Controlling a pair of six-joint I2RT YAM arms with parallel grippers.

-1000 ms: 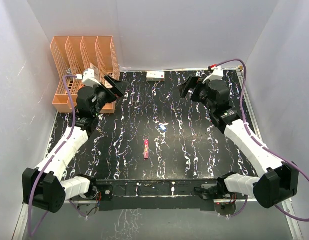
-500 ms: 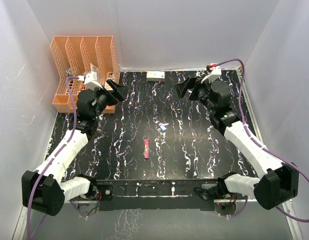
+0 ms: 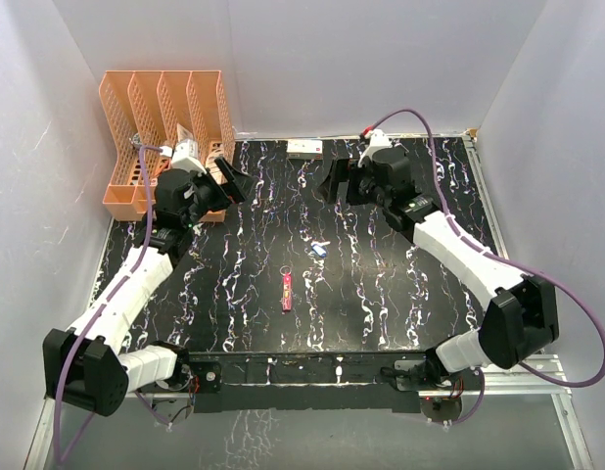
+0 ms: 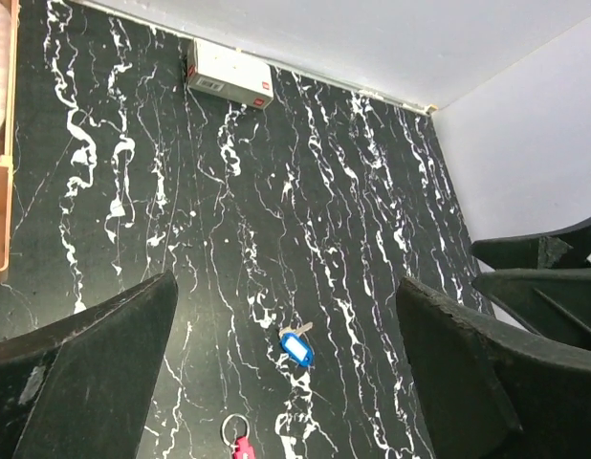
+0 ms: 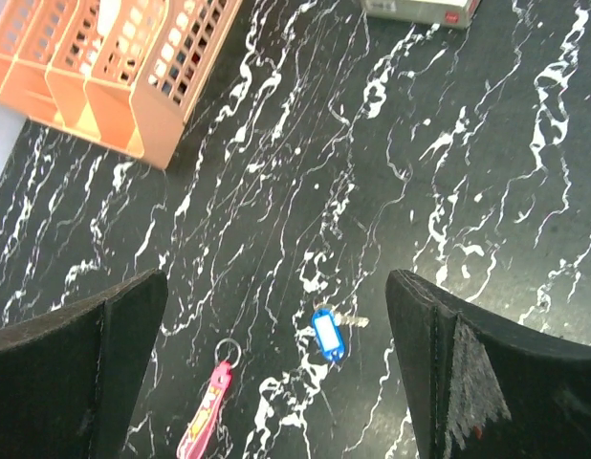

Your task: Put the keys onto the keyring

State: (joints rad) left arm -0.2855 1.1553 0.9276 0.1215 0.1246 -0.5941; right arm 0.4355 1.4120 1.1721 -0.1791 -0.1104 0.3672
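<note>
The keys (image 3: 319, 250) lie together mid-table, a blue-headed one (image 5: 327, 335) with a silvery one (image 5: 353, 321) touching it; the left wrist view shows the blue head (image 4: 296, 349) too. Just nearer lies the keyring (image 3: 285, 290), a thin metal ring (image 5: 228, 352) on a red-pink strap (image 5: 205, 416), apart from the keys. My left gripper (image 3: 232, 178) hovers open at the far left, by the rack. My right gripper (image 3: 334, 181) hangs open above the far middle. Both wrist views look down between empty open fingers (image 4: 95, 373) (image 5: 468, 363) at the keys.
An orange file rack (image 3: 165, 137) stands at the far left corner. A small white box (image 3: 304, 148) lies against the back wall. White walls close in the black marbled table (image 3: 400, 294) on three sides.
My right arm has swung left from the far right toward the far middle. The left gripper has lowered and turned slightly near the rack. Keys and keyring have not moved.
</note>
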